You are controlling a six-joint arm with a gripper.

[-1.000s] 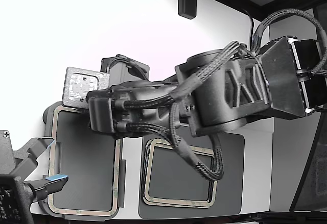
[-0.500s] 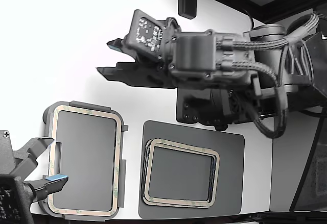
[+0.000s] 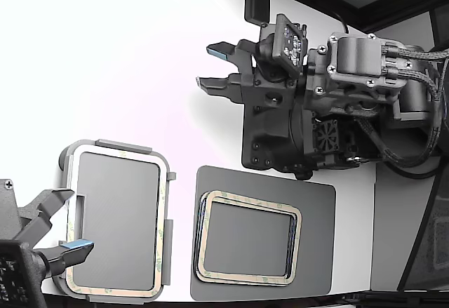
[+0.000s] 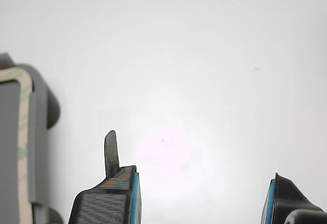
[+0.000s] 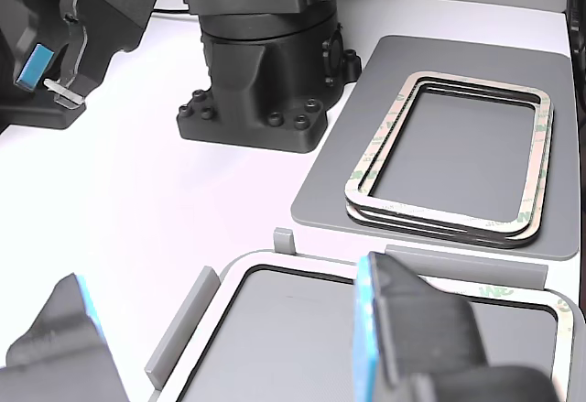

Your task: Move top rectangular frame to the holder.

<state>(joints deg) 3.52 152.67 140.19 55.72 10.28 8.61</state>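
Claw (image 3: pixel 210 66): held wide open, nothing gripped, raised over bare white worktop (image 3: pixel 105 62) | Holder: light grey tabbed rounded-rectangular plate (image 3: pixel 118 144) at exterior view's left, thin tan-beige frame (image 3: pixel 116 153) seated in it | Dark grey flat mat (image 3: pixel 316 252) on its right: stacked tan frames (image 3: pixel 247 199).

The tan, green-mottled frame (image 3: pixel 163 232) lies flat, seated in the light grey tabbed holder (image 3: pixel 123 146) (open centre showing grey).
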